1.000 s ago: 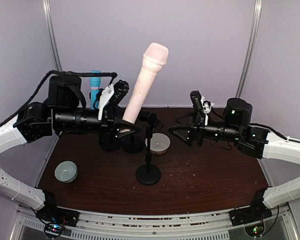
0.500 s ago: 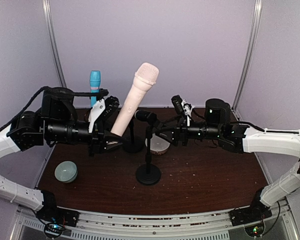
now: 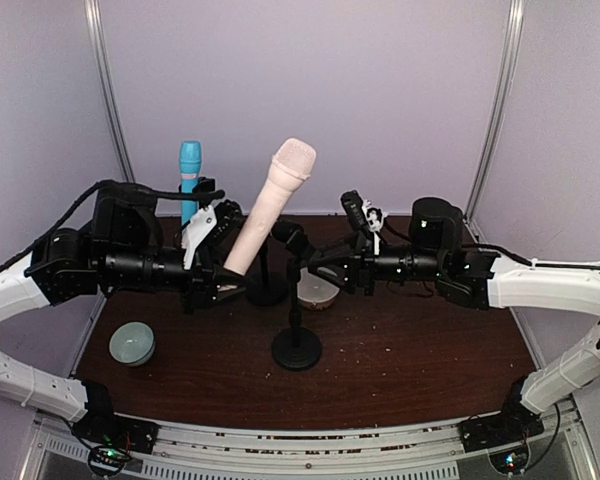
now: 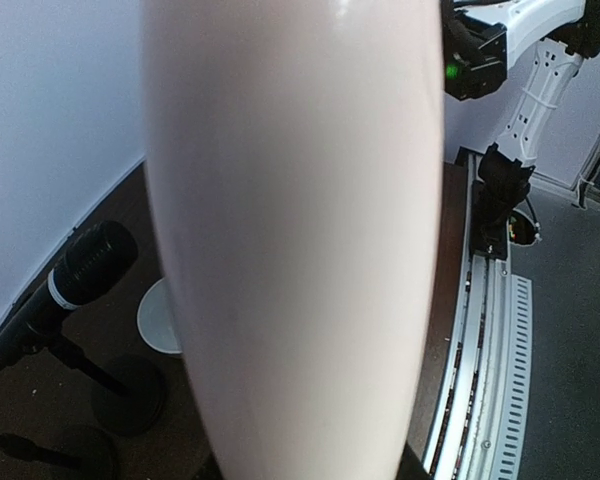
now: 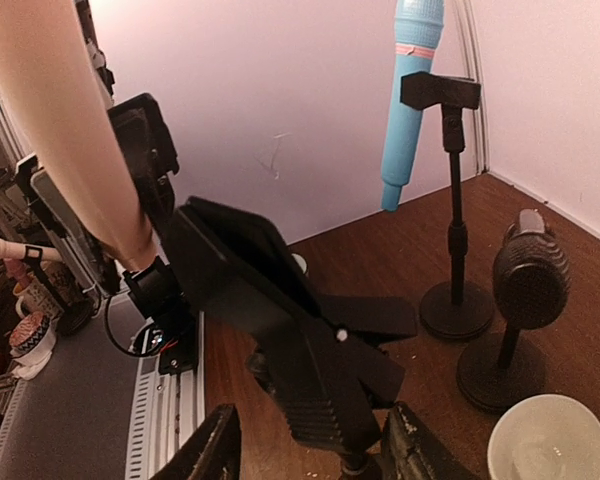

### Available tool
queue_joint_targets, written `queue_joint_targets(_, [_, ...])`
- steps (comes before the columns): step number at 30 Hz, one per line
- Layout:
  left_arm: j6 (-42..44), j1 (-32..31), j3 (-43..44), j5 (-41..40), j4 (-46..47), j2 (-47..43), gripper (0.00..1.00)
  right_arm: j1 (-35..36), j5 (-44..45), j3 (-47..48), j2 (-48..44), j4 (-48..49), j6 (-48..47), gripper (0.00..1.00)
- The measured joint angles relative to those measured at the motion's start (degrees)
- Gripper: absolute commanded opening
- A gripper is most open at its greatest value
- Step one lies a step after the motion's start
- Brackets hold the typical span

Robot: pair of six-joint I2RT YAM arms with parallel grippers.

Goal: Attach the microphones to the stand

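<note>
Well, it's a small booth: pale lilac walls [image 3: 400, 100], a metal pole [image 3: 497, 100] running up each back corner, and a dark brown desk [image 3: 410, 350] dusted with pale specks. A grey slotted rail [image 3: 310, 452] runs along its near edge, where the arm bases are bolted.

The left tool [image 3: 220, 280] is clenched on the lower end of the cream mic [image 3: 270, 205], which leans up and to the right above the desk, its head the highest thing at centre. From that wrist the mic's pale body fills the middle of the view.

The front stand [image 3: 297, 345] sits mid-desk on a round black base. The right tool [image 3: 328, 268] straddles its clip [image 5: 310, 340] — fingers [image 5: 215, 450] apart, with a gap on one side, so not clamped.

At the back left the blue mic [image 3: 189, 175] stands upright, its lower end clear of the desk; what holds it I cannot tell. The black mic [image 5: 530, 280] sits on its own stand further back, just beside a white bowl [image 3: 318, 290]. A green bowl [image 3: 132, 343] lies at the near left, well apart from the stands.
</note>
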Motion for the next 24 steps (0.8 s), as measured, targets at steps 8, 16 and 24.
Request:
queue_joint_targets(8, [0.00,0.35,-1.70,0.02,1.84,0.85,0.00,6.86,2.21,0.96,-3.19,-7.48,-2.82,0.49])
queue_joint_targets(16, [0.00,0.66,-2.21,0.04,3.96,2.03,0.00,8.63,3.63,1.92,-4.96,-9.27,-3.52,0.49])
queue_joint_targets(24, [0.02,0.74,-2.21,0.46,5.70,2.89,0.00,8.68,5.73,0.72,-5.68,-9.97,-4.11,0.50])
